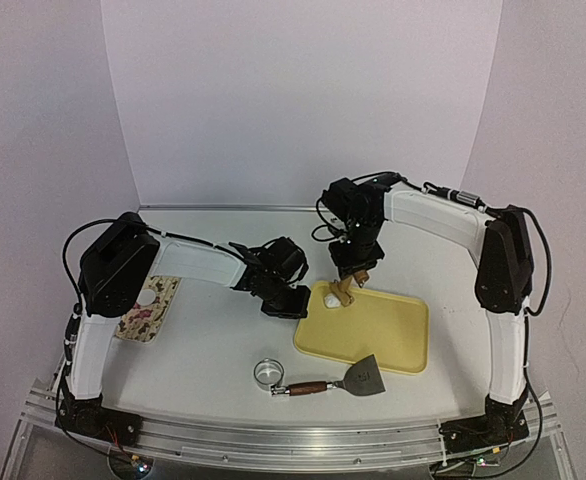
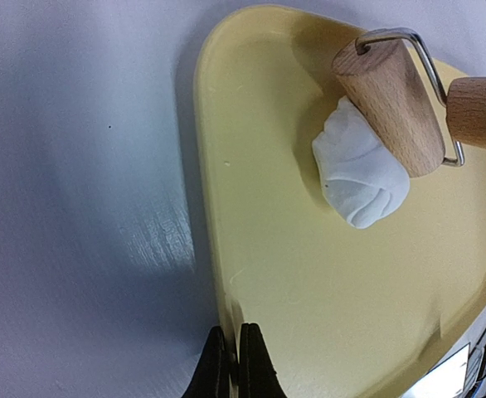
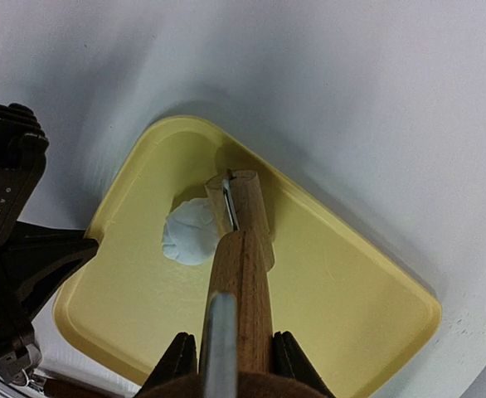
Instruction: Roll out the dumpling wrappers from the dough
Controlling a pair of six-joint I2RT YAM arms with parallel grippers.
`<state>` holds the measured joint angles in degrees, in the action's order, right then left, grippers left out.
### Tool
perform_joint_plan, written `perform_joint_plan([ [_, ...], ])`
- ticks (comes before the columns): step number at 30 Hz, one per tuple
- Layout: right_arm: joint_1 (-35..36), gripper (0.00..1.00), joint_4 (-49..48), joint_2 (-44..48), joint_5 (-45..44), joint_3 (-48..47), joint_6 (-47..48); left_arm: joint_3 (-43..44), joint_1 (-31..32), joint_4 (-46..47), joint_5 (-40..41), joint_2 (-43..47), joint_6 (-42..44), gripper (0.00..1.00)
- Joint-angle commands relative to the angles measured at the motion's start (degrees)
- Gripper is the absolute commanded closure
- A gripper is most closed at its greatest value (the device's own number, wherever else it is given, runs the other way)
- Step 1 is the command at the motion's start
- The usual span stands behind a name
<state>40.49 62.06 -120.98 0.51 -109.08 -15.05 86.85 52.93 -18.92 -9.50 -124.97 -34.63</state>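
Closest in, the right gripper (image 3: 232, 358) clenches the wooden handle of the roller (image 3: 241, 211), setting its barrel against the dough (image 2: 361, 178), a thick white lump in the corner of the yellow tray (image 2: 309, 315); that hold suits pressing it flat. The left gripper (image 2: 233, 365) is pinched shut on the tray's rim, probably to steady it.

A pale grey tabletop (image 1: 223, 350) stands inside a three-sided booth of plain white panels: a back wall (image 1: 303, 100), a left wall (image 1: 33, 120) and a right wall (image 1: 563, 100), both splaying outward toward the near side. A thin metal strip (image 1: 233, 208) lines the far edge, and ribbed aluminium rails (image 1: 293, 440) line the near one. The light is soft and even, faintly lilac.
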Motion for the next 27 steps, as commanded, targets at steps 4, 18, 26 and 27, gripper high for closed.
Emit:
perform_joint_plan([
  [4, 4.7, 1.00, -0.4, -7.3, 5.2, 0.3, -4.4, -1.1, 0.3, 0.5, -1.7, 2.5, -0.2, 1.00],
  [18, -1.5, 1.00, 6.9, -2.4, -6.4, 4.1, -8.2, -5.3, 0.2, 0.6, 1.3, 5.4, -1.6, 1.00],
  [26, -3.0, 1.00, 9.3, 1.4, -0.5, -0.9, -6.4, -3.2, 0.3, 0.9, -1.0, 4.0, 0.1, 1.00],
  [27, -3.0, 1.00, 9.4, 2.3, 1.8, -1.7, -6.4, -3.1, 0.3, 1.0, -1.3, 4.0, 0.2, 1.00],
])
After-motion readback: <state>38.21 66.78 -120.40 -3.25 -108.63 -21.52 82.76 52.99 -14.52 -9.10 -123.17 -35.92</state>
